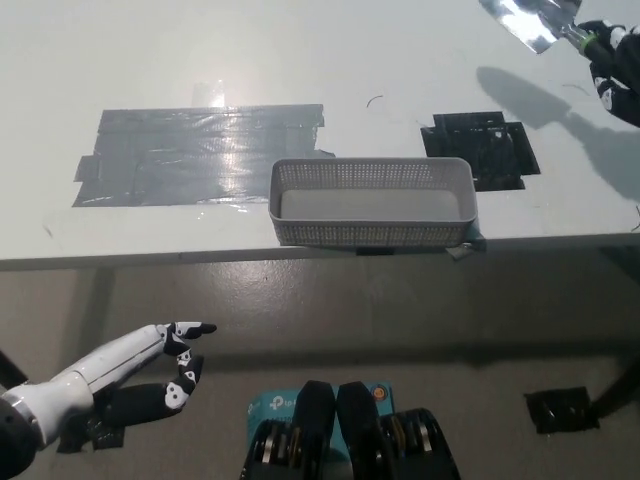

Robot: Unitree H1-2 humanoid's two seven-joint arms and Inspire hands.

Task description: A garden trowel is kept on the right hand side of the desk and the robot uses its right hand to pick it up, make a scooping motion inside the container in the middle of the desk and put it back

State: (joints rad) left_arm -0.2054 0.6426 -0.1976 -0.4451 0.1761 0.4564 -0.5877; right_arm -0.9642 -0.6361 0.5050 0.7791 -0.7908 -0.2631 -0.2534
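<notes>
**Trowel in the right hand, high at the far right corner**

The garden trowel (pixel 527 22) is at the top right corner of the head view, and only a part of it shows. Its shiny blade points to the left, away from the hand. The handle end goes into the black right hand (pixel 618 68), which is cut by the right edge of the picture. The fingers (pixel 606 80) are closed around the handle, just behind the neck of the blade, so the blade stays fully outside the grip. The tool does not touch the desk (pixel 300 60): its dark shadow (pixel 520 85) falls on the white surface below it.

The container (pixel 370 166), a grey perforated basket, stands in the middle at the near edge of the desk, well apart from the trowel. Between them lies a patch of black tape (pixel 480 150). A larger patch of grey tape (pixel 190 150) is left of the container.

The white left hand (pixel 150 375) rests at the lower left, below the desk edge, with fingers apart and holding nothing.
</notes>
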